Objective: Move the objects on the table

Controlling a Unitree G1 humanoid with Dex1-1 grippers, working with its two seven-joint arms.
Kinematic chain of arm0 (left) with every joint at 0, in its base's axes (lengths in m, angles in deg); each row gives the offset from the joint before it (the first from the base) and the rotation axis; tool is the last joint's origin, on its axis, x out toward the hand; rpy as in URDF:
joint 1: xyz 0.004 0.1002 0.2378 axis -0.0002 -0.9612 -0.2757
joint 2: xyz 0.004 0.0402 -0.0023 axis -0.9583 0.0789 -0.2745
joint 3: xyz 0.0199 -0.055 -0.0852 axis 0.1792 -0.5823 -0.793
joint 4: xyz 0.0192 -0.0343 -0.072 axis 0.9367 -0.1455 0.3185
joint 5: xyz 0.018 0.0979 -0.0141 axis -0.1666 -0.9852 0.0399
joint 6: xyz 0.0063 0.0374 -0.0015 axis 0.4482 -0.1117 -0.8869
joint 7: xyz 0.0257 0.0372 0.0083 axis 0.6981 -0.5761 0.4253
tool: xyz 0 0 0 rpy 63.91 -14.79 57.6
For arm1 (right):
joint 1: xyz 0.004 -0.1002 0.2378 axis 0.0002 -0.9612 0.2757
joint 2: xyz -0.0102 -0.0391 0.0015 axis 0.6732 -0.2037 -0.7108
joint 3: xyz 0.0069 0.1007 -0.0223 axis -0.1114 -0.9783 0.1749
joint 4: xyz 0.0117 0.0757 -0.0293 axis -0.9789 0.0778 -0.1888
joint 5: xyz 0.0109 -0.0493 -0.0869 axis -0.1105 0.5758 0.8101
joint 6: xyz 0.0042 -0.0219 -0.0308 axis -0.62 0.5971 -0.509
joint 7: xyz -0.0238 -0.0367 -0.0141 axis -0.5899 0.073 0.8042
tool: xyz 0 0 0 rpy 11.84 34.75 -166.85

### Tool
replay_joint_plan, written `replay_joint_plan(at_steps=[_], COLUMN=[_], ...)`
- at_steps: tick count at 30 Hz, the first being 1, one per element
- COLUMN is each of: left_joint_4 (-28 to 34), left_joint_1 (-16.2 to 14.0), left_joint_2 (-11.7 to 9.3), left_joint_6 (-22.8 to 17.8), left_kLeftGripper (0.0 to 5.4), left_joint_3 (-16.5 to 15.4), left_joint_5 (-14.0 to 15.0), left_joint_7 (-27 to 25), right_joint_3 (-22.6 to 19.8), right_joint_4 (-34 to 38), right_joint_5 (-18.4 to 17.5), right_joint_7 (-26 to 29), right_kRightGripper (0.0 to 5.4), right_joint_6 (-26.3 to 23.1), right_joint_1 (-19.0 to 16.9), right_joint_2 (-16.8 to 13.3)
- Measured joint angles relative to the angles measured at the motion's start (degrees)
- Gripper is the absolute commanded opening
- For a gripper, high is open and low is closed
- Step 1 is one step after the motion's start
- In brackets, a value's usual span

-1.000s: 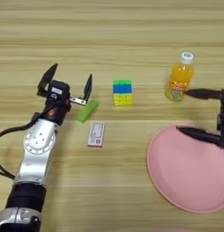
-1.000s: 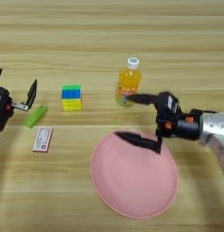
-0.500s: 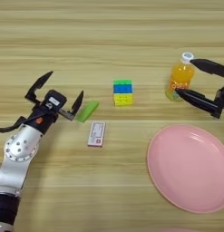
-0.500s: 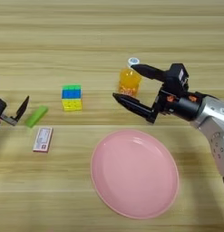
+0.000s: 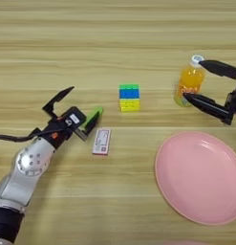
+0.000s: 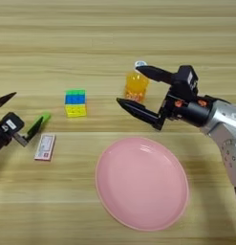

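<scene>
The right gripper (image 6: 138, 88) was spread wide, its two black fingers reaching toward the orange juice bottle (image 6: 135, 86): one finger lay along the white cap, the other pointed out below and in front of the bottle's base. Whether either finger actually touched the bottle could not be made out; nothing was clamped. The left gripper (image 5: 76, 112) was also spread wide, with one finger raised clear of the table (image 5: 114, 43) and the other lying over the small green block (image 5: 94, 115), hiding part of it, so its far end and a strip along the finger showed. Contact there could not be judged either.

Taking the stacked block cube (image 5: 129, 97) as landmark: the bottle stood upright well to its right, the green block lay below and to its left, the white-and-red box (image 5: 101, 141) lay flat just below-left of it, and the pink plate (image 5: 200, 177) sat lower right, its edge cut off in the left eye view.
</scene>
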Motion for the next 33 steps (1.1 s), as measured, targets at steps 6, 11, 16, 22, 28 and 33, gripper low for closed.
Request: replay_joint_plan(at_steps=[6,11,16,22,28,33], left_joint_4=[0.01,0.04,-1.18,-0.99,-0.78,-0.82], left_joint_1=[-0.57,-0.81,-0.80,-0.45,-0.34,-0.34], left_joint_2=[0.40,0.68,0.68,1.93,2.73,2.85], left_joint_6=[-0.03,-1.40,-3.29,-7.54,-9.90,-10.21], left_kLeftGripper=[5.37,5.37,5.37,5.37,5.37,5.37], left_joint_3=[1.07,1.45,2.28,2.18,1.53,1.29], left_joint_5=[0.88,2.49,1.98,3.23,3.75,3.96], left_joint_7=[-1.34,-2.29,-2.21,-1.81,-0.89,-0.38], right_joint_3=[0.00,0.00,-0.16,-0.34,-0.35,-0.75], right_joint_4=[0.38,1.28,3.01,3.64,3.77,4.47], right_joint_5=[0.00,-0.02,-0.19,-0.85,-0.87,1.85], right_joint_7=[0.01,-0.02,-0.01,-0.01,-0.29,-6.78], right_kRightGripper=[5.40,5.40,5.40,5.40,5.40,5.40], right_joint_6=[-0.37,-0.54,-0.67,-0.91,-0.81,1.26], right_joint_1=[-0.01,-0.15,-0.27,-0.28,-0.28,-0.20], right_joint_2=[0.00,0.00,-0.01,-0.03,0.03,3.40])
